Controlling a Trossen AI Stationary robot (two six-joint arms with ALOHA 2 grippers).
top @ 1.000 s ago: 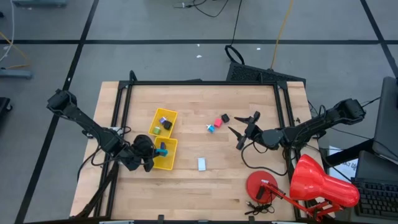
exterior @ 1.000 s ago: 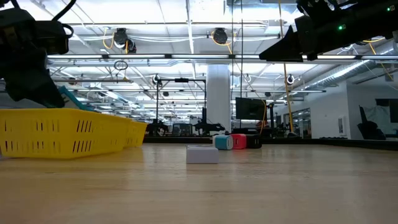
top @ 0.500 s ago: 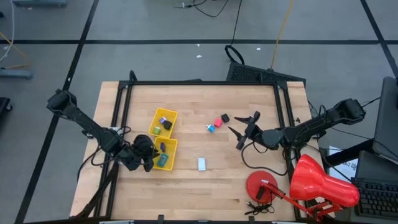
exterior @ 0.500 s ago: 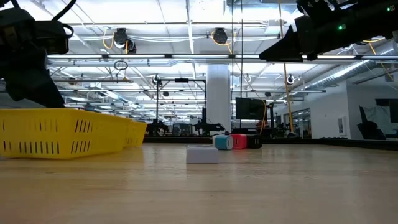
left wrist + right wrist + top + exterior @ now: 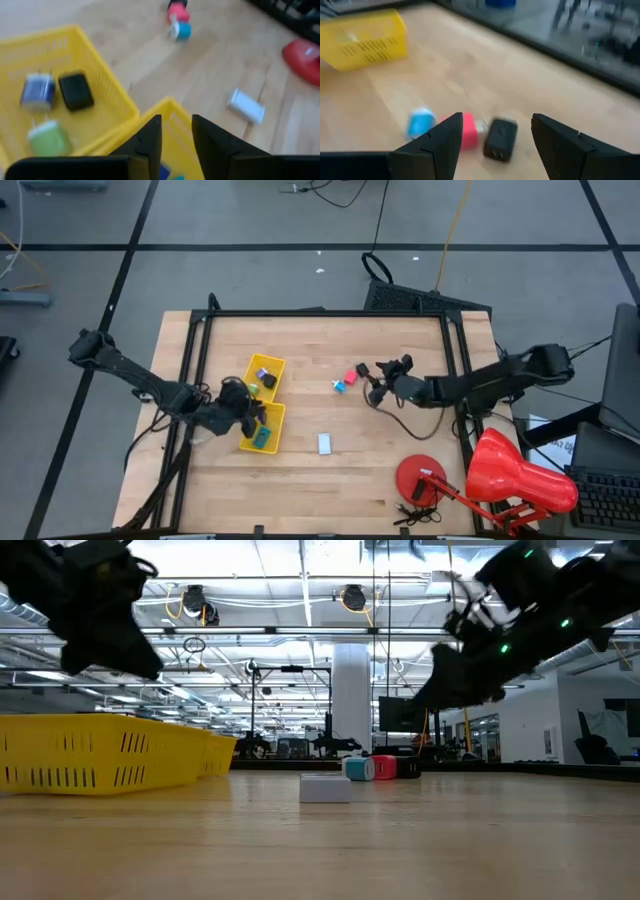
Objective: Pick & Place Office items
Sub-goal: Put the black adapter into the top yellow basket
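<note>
A: Change first, high view. A second ago the left gripper (image 5: 252, 416) held a teal piece over the yellow tray (image 5: 275, 364); now that teal piece (image 5: 262, 437) lies in the tray's near compartment and we see the arm shifted up the tray. The right gripper (image 5: 374, 385) has swung in beside the black piece (image 5: 362, 369) and pink-red piece (image 5: 351, 375). We judge one placement finished and the next pick begun.

B: Low view: the white block (image 5: 325, 787) sits alone on the tabletop (image 5: 400, 840), with the cluster behind it. The right arm is lower in frame than half a second ago.

A: Left wrist view: fingers (image 5: 150, 140) a narrow gap apart, nothing between them. Purple piece (image 5: 37, 92), dark flat rectangle (image 5: 75, 91) and green piece (image 5: 48, 138) share the far compartment.

B: Right wrist view: fingers (image 5: 445, 140) spread wide, empty, aimed at the pink-red and black pieces; the blue-and-white piece (image 5: 420, 123) is beside them. We read no brands, labels or writing anywhere.
</note>
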